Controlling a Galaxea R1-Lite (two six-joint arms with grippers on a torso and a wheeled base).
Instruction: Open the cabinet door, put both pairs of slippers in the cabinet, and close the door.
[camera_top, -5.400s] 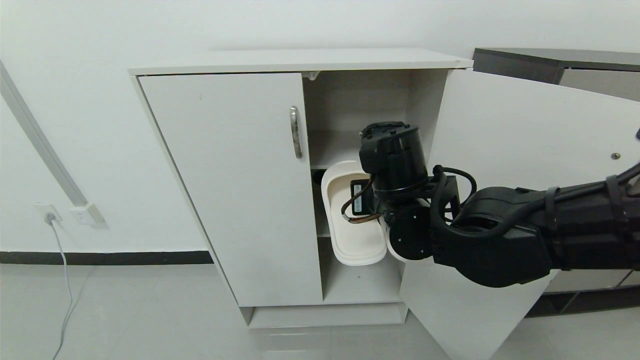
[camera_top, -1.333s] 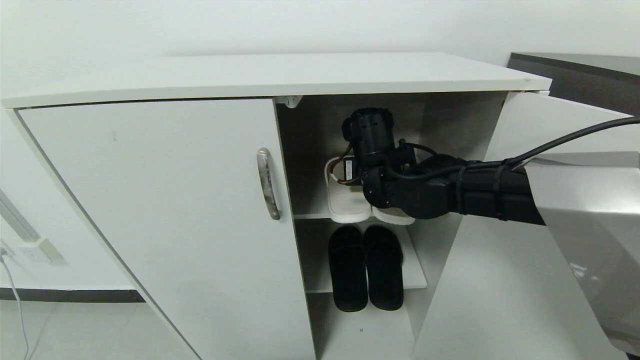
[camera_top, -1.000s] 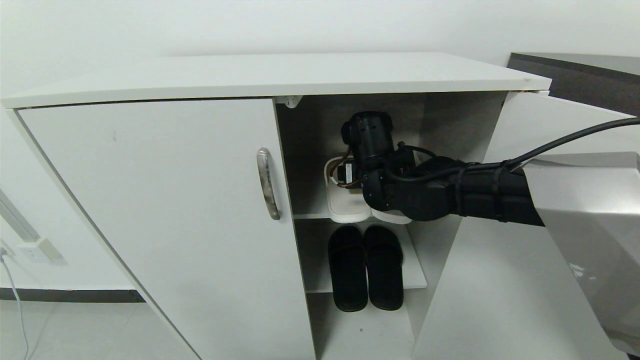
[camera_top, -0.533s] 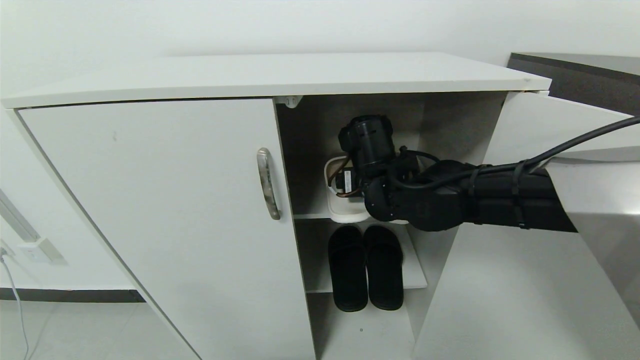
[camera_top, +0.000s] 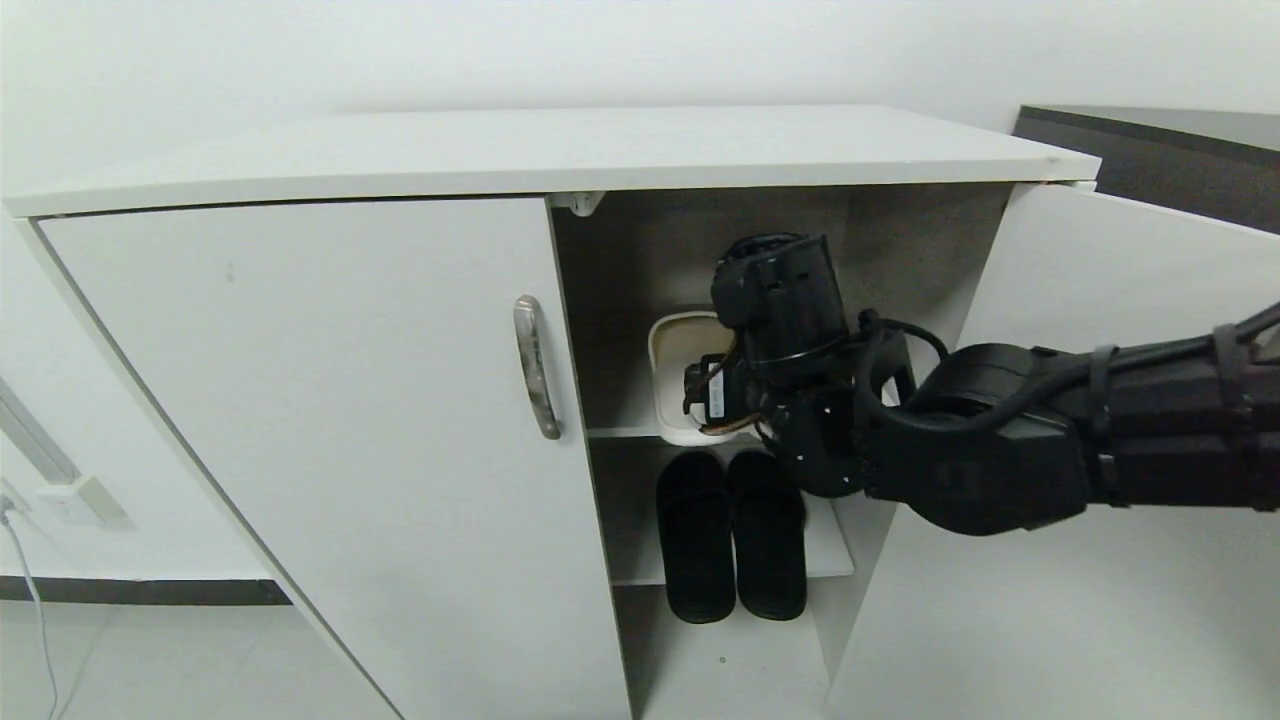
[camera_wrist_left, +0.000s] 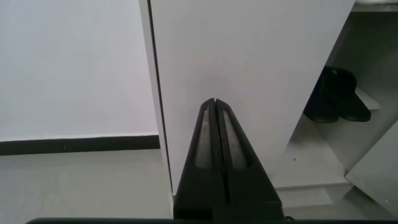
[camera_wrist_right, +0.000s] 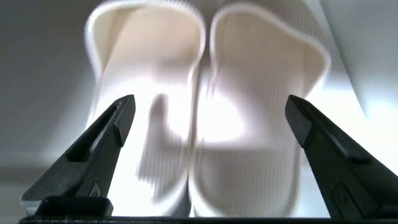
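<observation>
The right tool (camera_wrist_right: 210, 102), fingers spread wide apart, hangs just before the white slippers (camera_top: 680, 350), which lie side by side on the upper shelf (camera_top: 620, 428) of the cabinet (camera_top: 560, 150). The black slippers (camera_top: 735, 530) sit at their 6 o'clock, one shelf down. The right door (camera_top: 1050, 620) stands open. The left tool (camera_wrist_left: 215, 106), fingers pressed together, faces the shut left door (camera_top: 330, 420).

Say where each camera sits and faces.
Head view: on the head, looking down at the white two-door cabinet; right arm shows.
Left wrist view: left arm, facing the shut left door; shut left gripper shows.
Right wrist view: inside the cabinet, facing the pair of white slippers; open right gripper shows.
Shared: head and left wrist both see the black slippers.
</observation>
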